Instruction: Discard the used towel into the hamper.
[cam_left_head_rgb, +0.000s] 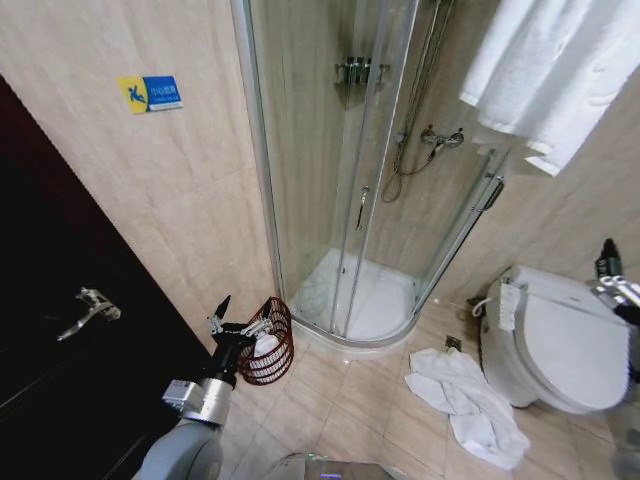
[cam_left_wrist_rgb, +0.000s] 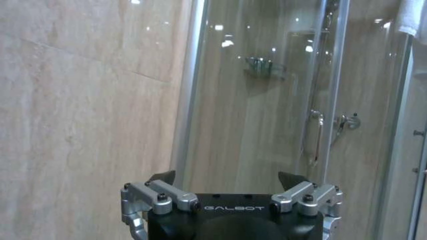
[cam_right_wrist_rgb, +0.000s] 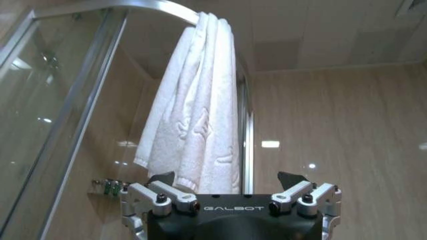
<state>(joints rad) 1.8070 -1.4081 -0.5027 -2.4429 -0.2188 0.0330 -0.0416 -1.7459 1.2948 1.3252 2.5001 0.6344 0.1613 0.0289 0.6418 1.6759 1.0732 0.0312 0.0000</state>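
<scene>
A: Where's the towel?
B: A white used towel (cam_left_head_rgb: 465, 403) lies crumpled on the tiled floor (cam_left_head_rgb: 350, 410), just beside the base of the toilet (cam_left_head_rgb: 560, 335) and in front of the shower cabin (cam_left_head_rgb: 360, 170).
A: And the hamper?
B: The hamper (cam_left_head_rgb: 268, 343), reddish-brown with open ribbed sides, stands on the floor against the beige wall, near the shower's curved sill. Something white sits inside it. It is well apart from the towel on the floor.
A: The end effectors?
B: The left end effector (cam_left_head_rgb: 243, 316) is held level, high above the floor and short of the hamper, its fingers spread with nothing between them. In the left wrist view the left end effector (cam_left_wrist_rgb: 227, 176) faces the wall and the shower glass. The right end effector (cam_left_head_rgb: 612, 280) shows at the right edge above the toilet; in its wrist view the right end effector (cam_right_wrist_rgb: 227, 176) is spread and empty too, pointing up at a hanging towel (cam_right_wrist_rgb: 197, 115) draped over the shower rail.
A: Anything else?
B: A dark door (cam_left_head_rgb: 60, 330) with a metal handle on the left.
</scene>
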